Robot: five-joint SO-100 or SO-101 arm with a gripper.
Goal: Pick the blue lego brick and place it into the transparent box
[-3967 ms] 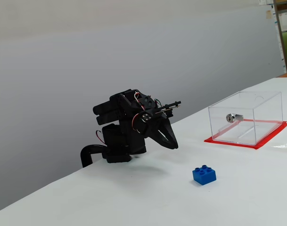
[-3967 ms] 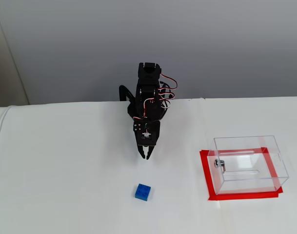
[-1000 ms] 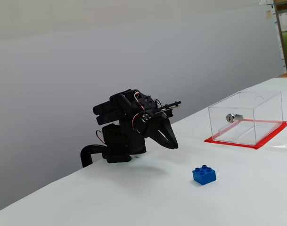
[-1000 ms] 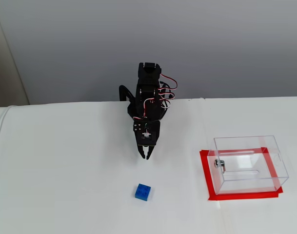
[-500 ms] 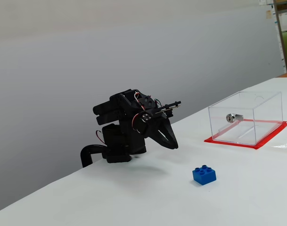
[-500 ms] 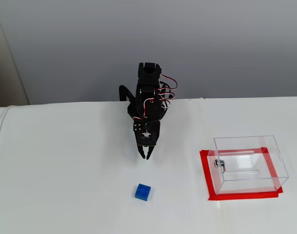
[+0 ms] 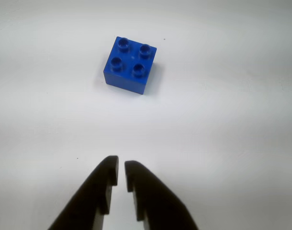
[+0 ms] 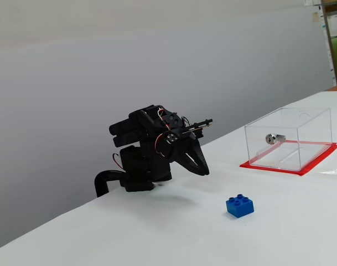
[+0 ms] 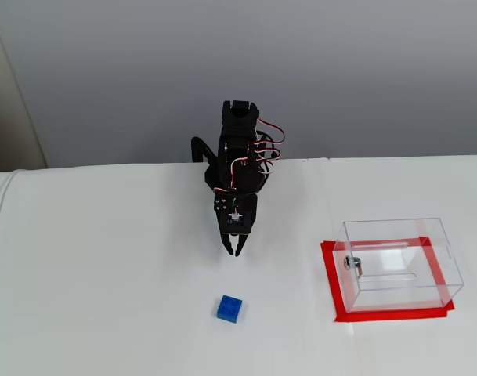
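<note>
blue lego brick — studs up (on table) | transparent box — upright, apart

One blue lego brick, one transparent box, one arm.

gripper: held above table, jaws nearly closed, nothing gripped | blue lego brick: seated on table, apart below gripper | transparent box: located at right

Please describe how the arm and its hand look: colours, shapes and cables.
The arm is all black, made of blocky plastic segments. Thin red and white cables loop loosely around its upper part. The hand has two black, curved fingers tapering to blunt tips. Small silver screws show on the wrist block. I see no markings.
</note>
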